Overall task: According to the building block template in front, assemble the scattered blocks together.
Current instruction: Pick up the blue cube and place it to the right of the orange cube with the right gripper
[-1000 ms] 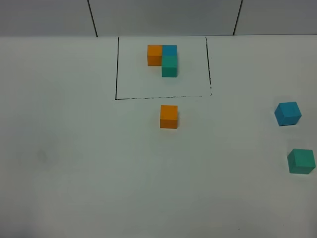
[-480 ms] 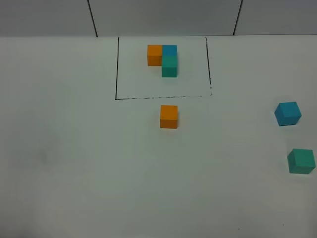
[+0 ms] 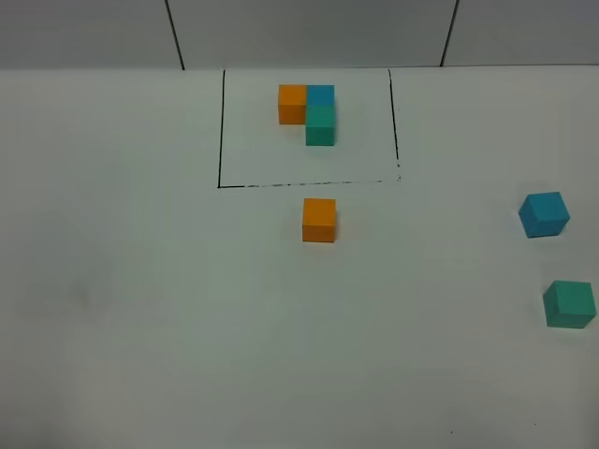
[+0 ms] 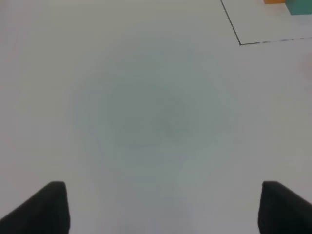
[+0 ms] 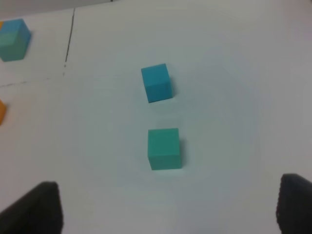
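Observation:
The building block template (image 3: 307, 112), an L of orange, blue and teal-green cubes, sits inside a thin black frame (image 3: 220, 131) at the back. The loose orange cube (image 3: 319, 221) lies just in front of the frame. The loose blue cube (image 3: 544, 214) and loose teal-green cube (image 3: 569, 304) lie at the far right. Neither gripper shows in the high view. My left gripper (image 4: 165, 214) is open over bare table, with the frame's corner (image 4: 239, 43) ahead. My right gripper (image 5: 165, 209) is open and empty, short of the teal-green cube (image 5: 165, 148) and the blue cube (image 5: 157, 83).
The white table (image 3: 140, 309) runs to a back edge with a grey wall (image 3: 309, 33) behind it. The right wrist view catches part of the template (image 5: 13, 39) and a sliver of the orange cube (image 5: 1, 111).

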Motion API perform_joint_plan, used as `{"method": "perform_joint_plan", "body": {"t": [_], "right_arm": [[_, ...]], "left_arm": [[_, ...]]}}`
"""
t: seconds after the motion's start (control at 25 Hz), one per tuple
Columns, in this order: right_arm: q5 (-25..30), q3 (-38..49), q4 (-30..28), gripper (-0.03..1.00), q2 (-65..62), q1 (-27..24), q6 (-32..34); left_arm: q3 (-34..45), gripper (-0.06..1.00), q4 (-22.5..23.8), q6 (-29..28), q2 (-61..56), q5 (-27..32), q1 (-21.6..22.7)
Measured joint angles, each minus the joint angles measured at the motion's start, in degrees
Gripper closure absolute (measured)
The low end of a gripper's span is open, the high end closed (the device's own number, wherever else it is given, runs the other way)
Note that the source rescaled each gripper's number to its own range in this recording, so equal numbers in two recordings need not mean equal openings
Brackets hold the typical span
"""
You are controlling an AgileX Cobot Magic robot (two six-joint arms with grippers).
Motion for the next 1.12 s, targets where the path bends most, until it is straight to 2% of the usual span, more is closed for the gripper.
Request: {"method": "perform_joint_plan", "body": {"t": [0.32,0.48,0.64,0.88,1.12], "right_arm": [[0.00,0.00,0.00,0.19,0.36,0.00,0.07],[-0.26,-1.42,0.00,0.19,6.44,0.00,0.12],[-2.41,-5.57,-1.05,0.19,18.88,0.00,0.12],[-4.39,-15.93,-3.54,0.19,45.46,0.00,-0.96],[-7.28,-25.96,-1.55,0.19,69.60,0.00,-5.05]], "left_arm": [[0.00,0.26,0.00,0.00,0.00,0.00,0.00],[0.00,0.26,0.00,0.00,0.00,0.00,0.00],[0.00,0.26,0.00,0.00,0.00,0.00,0.00],[0.00,0.26,0.00,0.00,0.00,0.00,0.00],[0.00,0.26,0.00,0.00,0.00,0.00,0.00]]}}
